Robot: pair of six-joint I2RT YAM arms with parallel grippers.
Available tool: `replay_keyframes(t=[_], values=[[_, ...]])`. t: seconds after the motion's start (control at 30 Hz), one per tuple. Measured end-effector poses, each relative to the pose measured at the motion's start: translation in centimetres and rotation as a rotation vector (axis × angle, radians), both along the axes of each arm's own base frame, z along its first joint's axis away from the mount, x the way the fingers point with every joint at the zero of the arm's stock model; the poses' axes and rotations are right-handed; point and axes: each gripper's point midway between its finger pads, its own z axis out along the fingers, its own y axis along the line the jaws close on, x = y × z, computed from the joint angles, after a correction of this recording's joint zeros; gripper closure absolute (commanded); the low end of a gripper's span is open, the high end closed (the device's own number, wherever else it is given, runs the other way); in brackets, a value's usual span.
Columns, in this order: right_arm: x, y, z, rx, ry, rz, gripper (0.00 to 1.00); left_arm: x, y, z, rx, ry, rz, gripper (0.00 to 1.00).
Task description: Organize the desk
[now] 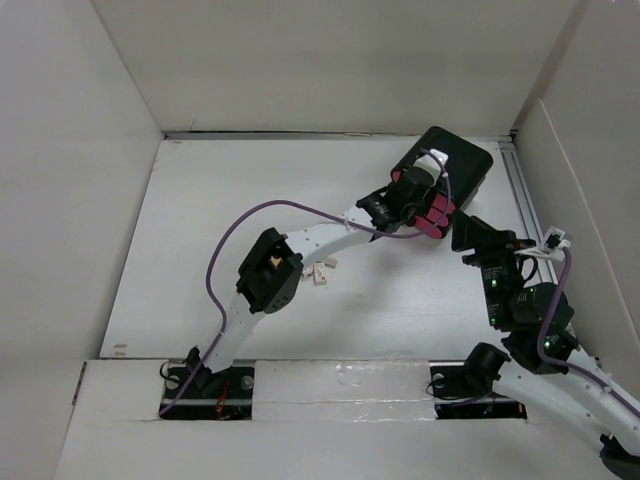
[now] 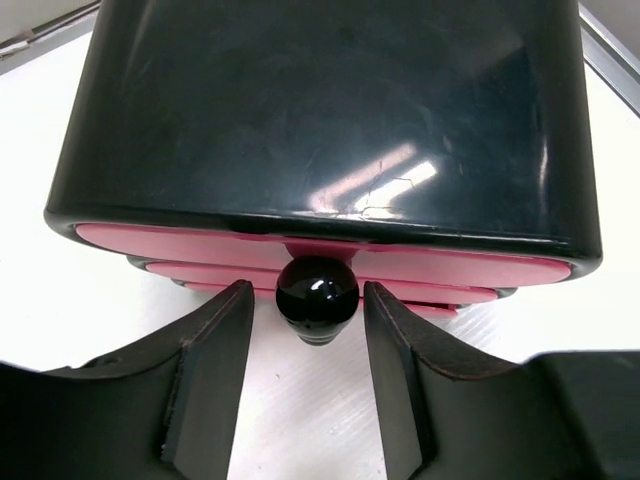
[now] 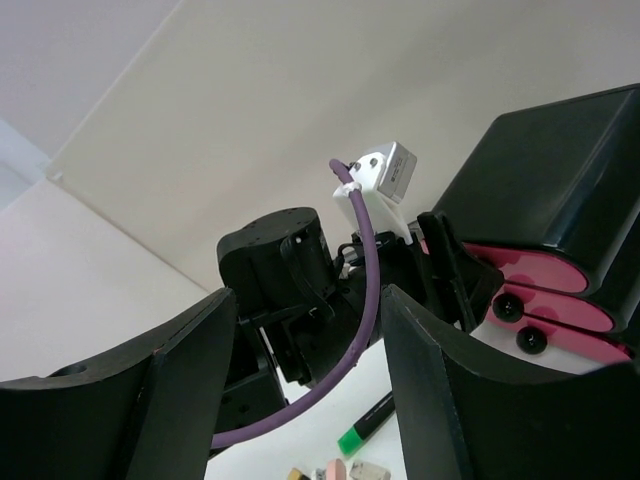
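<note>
Over at the far right of the desk (image 1: 230, 190): lining up on a drawer knob

Near to far: a couple of small loose bits (image 1: 320, 272) and one green marker (image 3: 365, 430) lie on the desk. The right gripper (image 3: 308, 298) hangs partly open, holding nothing. The left gripper (image 2: 308, 298) is open too, jaws either side of the top black knob (image 2: 317, 290), not pinching it. One black box (image 2: 320, 120), three pink drawers (image 2: 200, 245). Next move, I'd guess: close on the knob, then pull straight out.

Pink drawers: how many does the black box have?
3, stacked one above another on the front of the black box: the top drawer, the middle drawer and the bottom drawer. No others show; none seems hidden.
</note>
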Motion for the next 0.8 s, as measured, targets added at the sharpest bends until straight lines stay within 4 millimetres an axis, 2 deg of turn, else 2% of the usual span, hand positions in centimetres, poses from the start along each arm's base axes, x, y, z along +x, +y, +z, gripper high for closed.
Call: replay_keyframes(t=[0.17,0.33,0.53,0.8], values=[[0.1,0.3,-0.1,-0.006,0.001,0.008,0.36,0.0,-0.1,0.0,0.003,-0.001,-0.012,0.69],[0.1,0.3,-0.1,-0.008,0.002,0.010,0.36,-0.1,-0.2,0.0,0.005,-0.002,-0.018,0.87],[0.1,0.3,-0.1,-0.007,0.001,0.009,0.36,-0.3,-0.1,-0.1,-0.014,-0.011,-0.024,0.91],[0.2,0.4,-0.2,-0.011,0.005,0.008,0.36,-2.1,1.7,-0.1,-0.012,0.004,-0.048,0.93]])
